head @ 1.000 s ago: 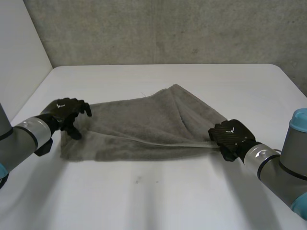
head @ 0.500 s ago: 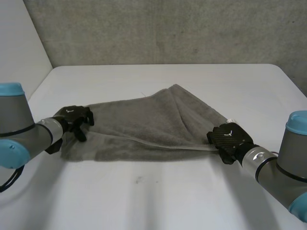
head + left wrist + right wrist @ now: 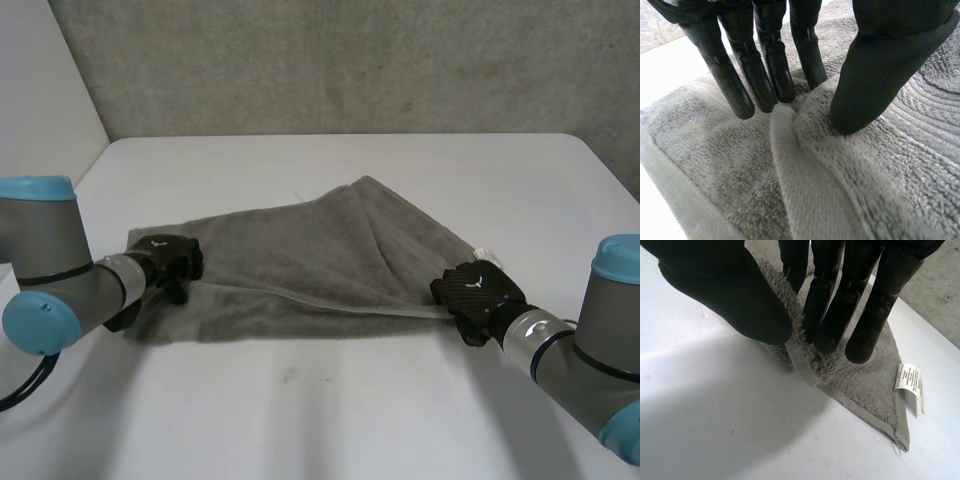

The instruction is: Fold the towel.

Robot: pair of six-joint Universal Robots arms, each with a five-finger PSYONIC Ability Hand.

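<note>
Towel (image 3: 310, 265): lying rumpled and partly doubled over on the table (image 3: 330, 420), between both hands.
Left hand (image 3: 167, 257): pinching a raised ridge at its left edge between fingers and thumb.
Right hand (image 3: 477, 289): pinching the hem by its right corner, near the tag (image 3: 909, 379).

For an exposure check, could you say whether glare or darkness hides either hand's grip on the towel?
Head view: even light, no glare on the table. Left wrist view: the left hand stands out, pinching a towel ridge. Right wrist view: the right hand is dark, but its hem pinch shows.
</note>
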